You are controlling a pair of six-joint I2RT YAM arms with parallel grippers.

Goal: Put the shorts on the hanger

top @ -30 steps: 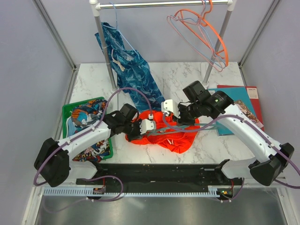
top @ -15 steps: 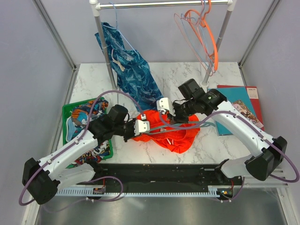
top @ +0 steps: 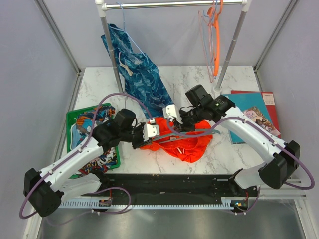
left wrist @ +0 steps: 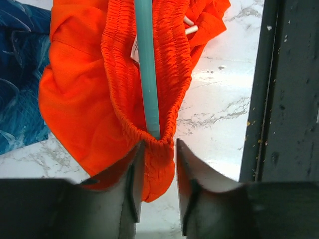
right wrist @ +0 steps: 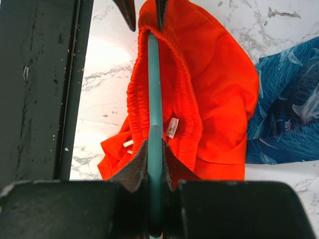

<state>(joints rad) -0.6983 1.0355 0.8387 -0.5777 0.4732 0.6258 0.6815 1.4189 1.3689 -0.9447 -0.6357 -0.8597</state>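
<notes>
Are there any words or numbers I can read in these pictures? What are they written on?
Nothing here can be read clearly.
White tag inside the shorts waistband: print too small to read.
Red book and teal book covers: lettering too blurred to read.
Comic-print cloth: no words can be made out.

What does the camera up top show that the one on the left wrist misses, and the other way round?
Only the top view shows the clothes rail, the orange hanger on it, and the comic-print cloth. Only the left wrist view clearly shows a white label inside the waistband and the left gripper opening around the waistband fold at the end of the teal hanger. Both show the orange shorts, the blue patterned garment and the marble table.
</notes>
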